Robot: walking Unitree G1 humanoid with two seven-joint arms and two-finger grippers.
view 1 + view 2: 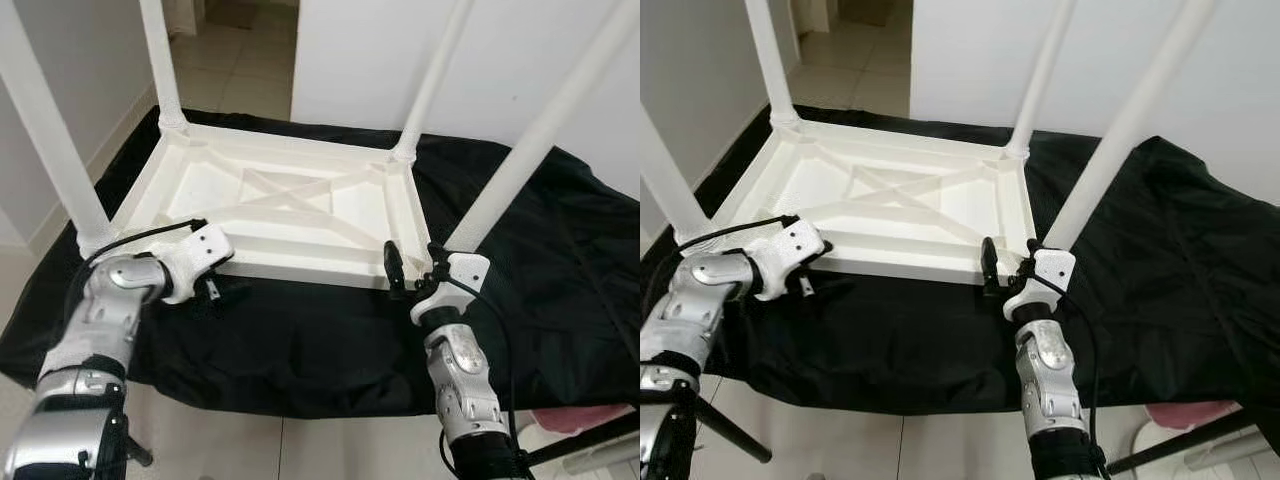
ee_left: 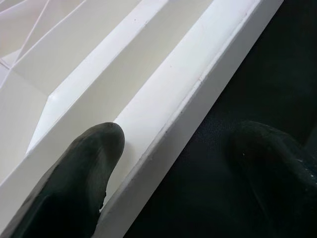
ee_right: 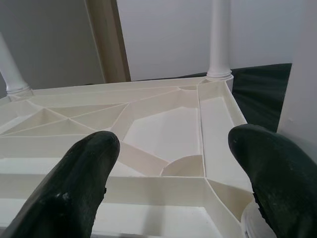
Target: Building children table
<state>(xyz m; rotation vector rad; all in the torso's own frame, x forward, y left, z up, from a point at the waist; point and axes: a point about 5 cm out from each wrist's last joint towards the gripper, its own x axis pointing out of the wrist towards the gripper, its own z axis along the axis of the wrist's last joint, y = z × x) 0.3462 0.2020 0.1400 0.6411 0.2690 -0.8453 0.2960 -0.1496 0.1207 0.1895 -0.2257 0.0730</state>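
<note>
A small white plastic children's table (image 1: 290, 205) is seen lying upside down on a black cloth (image 1: 300, 340), with all four white round legs (image 1: 505, 175) standing up from its corners. The left gripper (image 1: 207, 283) is held at the table's near rim by the near left corner; in the left wrist view one black finger (image 2: 74, 178) is placed over the white rim and the other (image 2: 277, 168) over the cloth, so the jaws are parted around the edge, not clenched. The right gripper (image 1: 405, 268) is spread open at the near right corner, just beside the base of the near right leg. It is judged that the legs are fitted. If the rim is pinched unevenly, the light frame could slide on the cloth or tip, and a loosely seated leg could be knocked out.
</note>
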